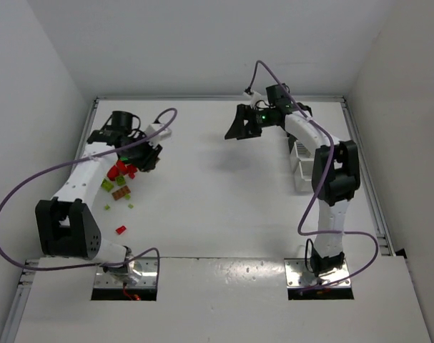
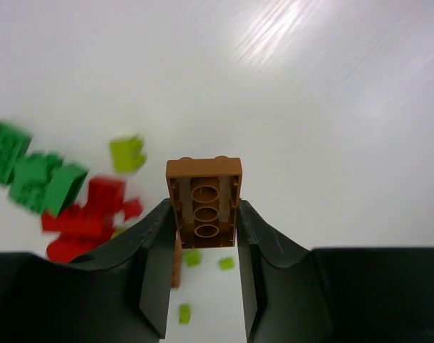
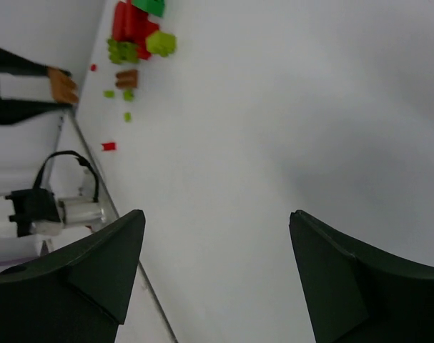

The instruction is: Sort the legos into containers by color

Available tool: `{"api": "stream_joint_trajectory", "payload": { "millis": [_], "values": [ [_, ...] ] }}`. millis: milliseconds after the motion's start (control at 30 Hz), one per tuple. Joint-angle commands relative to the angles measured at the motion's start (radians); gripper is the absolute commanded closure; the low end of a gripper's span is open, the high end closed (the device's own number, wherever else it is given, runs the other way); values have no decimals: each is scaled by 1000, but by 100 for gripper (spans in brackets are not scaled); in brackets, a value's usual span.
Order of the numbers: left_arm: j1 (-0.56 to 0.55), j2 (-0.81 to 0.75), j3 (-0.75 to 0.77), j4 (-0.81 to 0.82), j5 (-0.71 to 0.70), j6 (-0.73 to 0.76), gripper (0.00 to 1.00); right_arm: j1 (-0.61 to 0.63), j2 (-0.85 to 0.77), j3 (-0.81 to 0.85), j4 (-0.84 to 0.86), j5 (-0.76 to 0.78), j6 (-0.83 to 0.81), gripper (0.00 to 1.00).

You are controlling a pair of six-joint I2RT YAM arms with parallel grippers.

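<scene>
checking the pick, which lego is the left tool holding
The orange-brown brick, pinched between the left tool's fingers; the red legos and green legos lie loose.

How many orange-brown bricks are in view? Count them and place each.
2. One orange-brown brick is pinched in the left claw; the other lies on the table at the near side of the pile. Others may be hidden under it.

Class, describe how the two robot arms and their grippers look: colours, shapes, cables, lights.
Both arms are white tubular links with chunky black joint housings: left arm, right arm. A purple cable loops along each. The left gripper and right gripper have broad matte-black wedge fingers. A green light glows at the right wrist.
</scene>
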Motion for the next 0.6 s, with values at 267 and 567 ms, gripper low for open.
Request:
{"api": "stream_joint_trajectory", "payload": {
  "millis": [267,567],
  "values": [
    [-301,76,54,201,52,-258,82,115,102,140,204,-157,201,21],
    [-405,153,160,270,-42,-335,83,145,102,140,204,-215,201,21]
  ]
}}
